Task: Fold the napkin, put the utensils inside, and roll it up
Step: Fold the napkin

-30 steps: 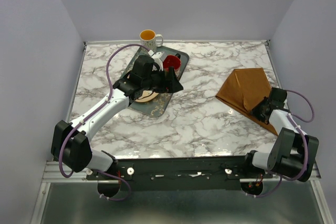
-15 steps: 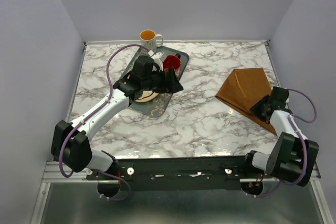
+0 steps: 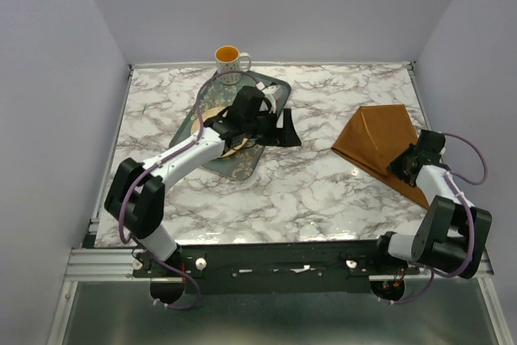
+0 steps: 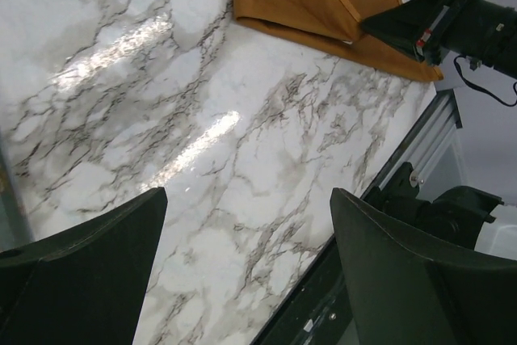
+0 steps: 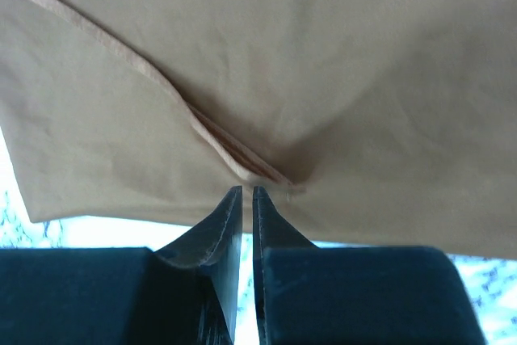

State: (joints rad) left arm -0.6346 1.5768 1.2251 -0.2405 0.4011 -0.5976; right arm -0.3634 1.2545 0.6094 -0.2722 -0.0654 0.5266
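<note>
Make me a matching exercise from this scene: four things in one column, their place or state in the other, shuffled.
Things:
1. napkin
2. mug
3. left gripper
4. right gripper

Places or states:
A. wide open, over bare table
B. folded, lying at the right side
C. standing at the far edge
D. nearly shut, tips at a fold of cloth

Pairs: 1-B, 2-C, 3-A, 4-D

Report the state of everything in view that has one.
napkin, folded, lying on the table
right gripper, nearly shut at the napkin's folded edge; pinch unclear
left gripper, wide open, empty, above the table
mug, upright
tray, flat on the table
</note>
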